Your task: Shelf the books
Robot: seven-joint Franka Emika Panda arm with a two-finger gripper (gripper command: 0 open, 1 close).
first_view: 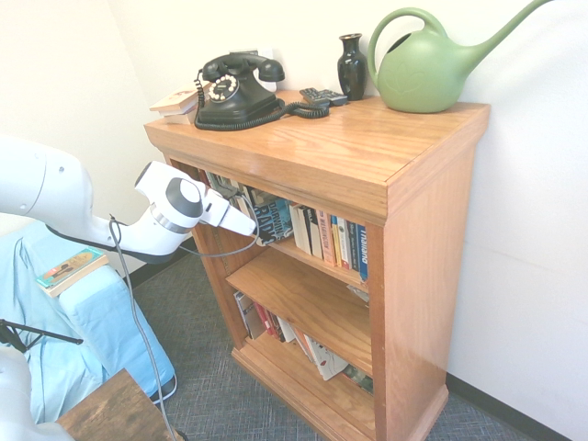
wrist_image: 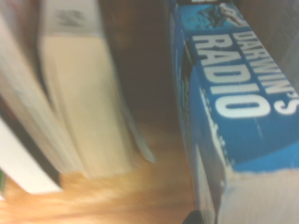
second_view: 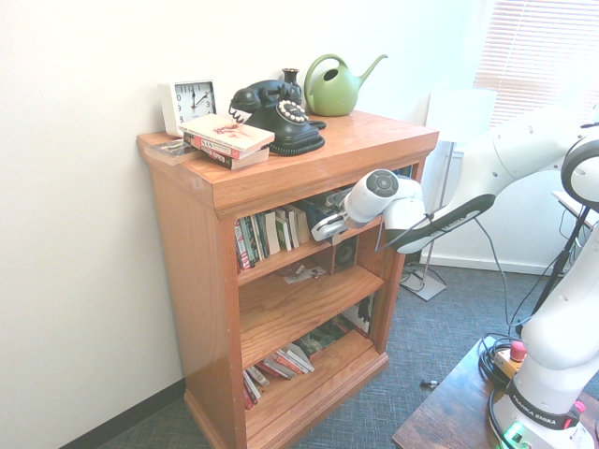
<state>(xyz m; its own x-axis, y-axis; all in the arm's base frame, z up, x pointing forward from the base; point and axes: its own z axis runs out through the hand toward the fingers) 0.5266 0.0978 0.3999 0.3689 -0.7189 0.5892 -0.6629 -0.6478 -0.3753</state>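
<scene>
Gripper [first_view: 250,230] closed on the Darwin's Radio paperback [first_view: 270,219] at the top tier of the wooden bookcase [first_view: 312,165] in the first exterior view, gripper at that tier's opening in the second, blue spine beside a gap and pale-paged books [wrist_image: 84,98] in the wrist view

Both ext. views bright, walls washed out near white, esp. upper L of 1st ext. view. Daylight thru blinds [second_view: 543,56], upper R of 2nd ext. view. Soft sheen on bookcase top [first_view: 303,138]; darker inside tiers, soft shadows. Ext. views fairly sharp, slightly grainy, w/ wide-angle slant. Wrist view dimmer, soft: pale page block [wrist_image: 86,102] blurred, gap beside it dark, lettering on blue spine [wrist_image: 233,79] readable, warm glare low down on wood.
</scene>
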